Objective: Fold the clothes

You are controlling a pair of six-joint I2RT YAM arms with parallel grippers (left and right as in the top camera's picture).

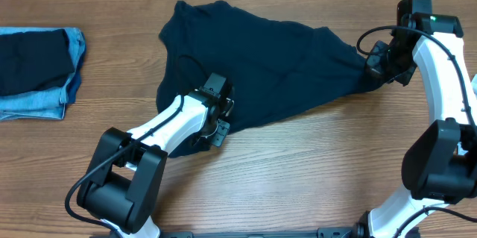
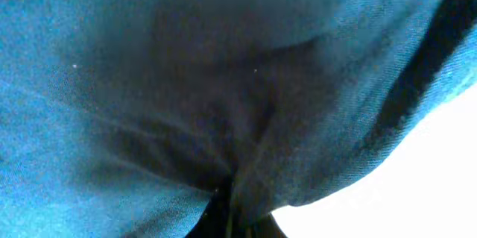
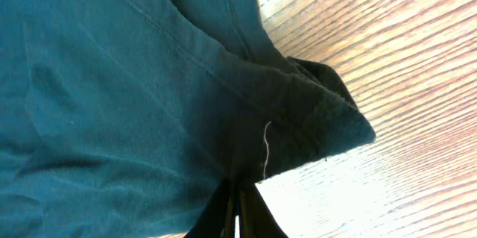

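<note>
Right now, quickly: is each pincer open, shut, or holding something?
Left pincer: shut, pinching the navy shirt at its lower left edge.
Right pincer: shut, pinching the same shirt's right end.

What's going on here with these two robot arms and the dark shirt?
Two robot arms are working on clothes on a wooden table. The left end effector is shut on the near left edge of a dark navy shirt, and the right end effector is shut on its right corner. The shirt lies rumpled, not yet folded. A stack of folded denim and dark pieces sits at the table's left edge.
</note>
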